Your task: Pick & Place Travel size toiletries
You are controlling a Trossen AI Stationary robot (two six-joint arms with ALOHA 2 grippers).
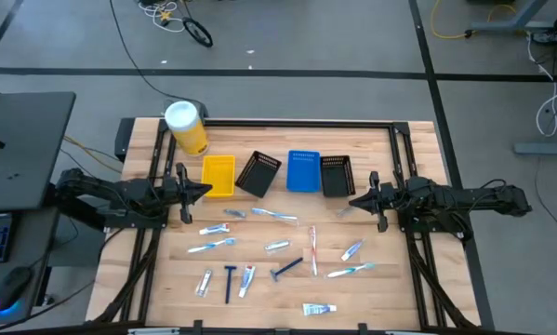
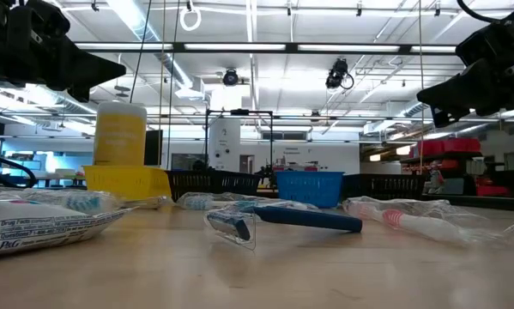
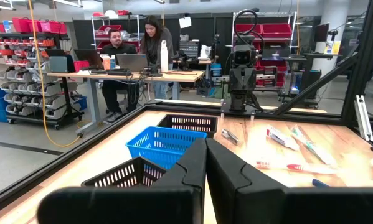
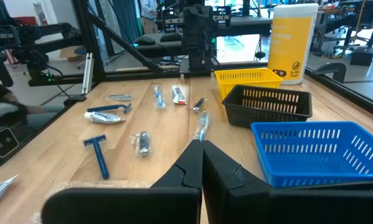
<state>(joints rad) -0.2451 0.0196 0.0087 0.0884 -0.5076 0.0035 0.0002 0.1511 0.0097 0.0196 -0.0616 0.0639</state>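
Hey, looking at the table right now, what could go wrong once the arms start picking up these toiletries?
Some toiletries lie flat in clear wrappers, so fingers may slip or pinch only film. The angled black bin stands beside the yellow bin; a drop there may miss or tip it. Both the left gripper and right gripper are shut and must open first.

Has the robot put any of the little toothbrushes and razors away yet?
Not that I can see. The toiletries all lie loose on the table, and the blue bin looks empty. The left gripper and right gripper are shut, holding nothing. Everything is left.
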